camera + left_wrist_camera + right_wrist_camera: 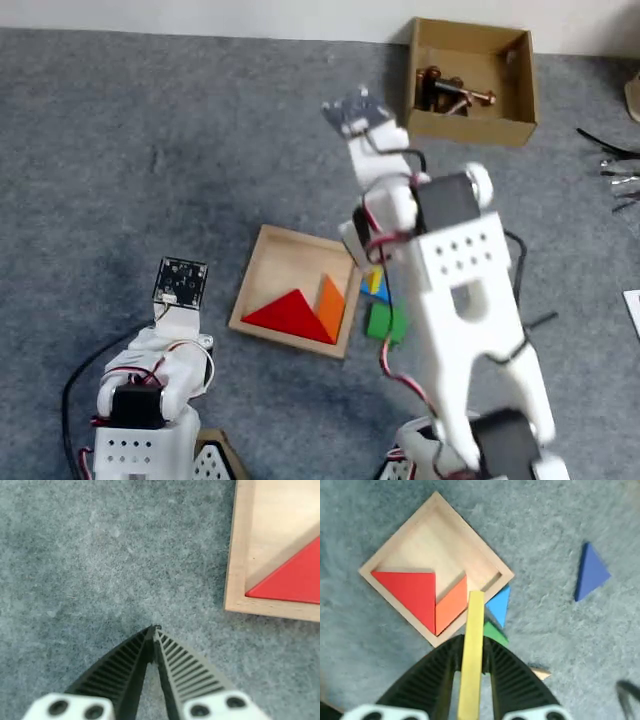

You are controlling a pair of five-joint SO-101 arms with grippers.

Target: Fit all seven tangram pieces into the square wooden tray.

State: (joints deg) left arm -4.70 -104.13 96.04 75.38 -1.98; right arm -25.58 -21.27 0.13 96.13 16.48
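Right fingers clamped on yellow piece, held edge-up over the wooden tray rim. Inside tray: red triangle, orange piece touching it. Just outside the tray: light blue triangle, green piece. Dark blue triangle well apart. Left fingers pressed together over grey bench, beside a tray corner.

cardboard box: far table edge, copper-coloured pieces inside | grey felt: table cover | black cables: right edge
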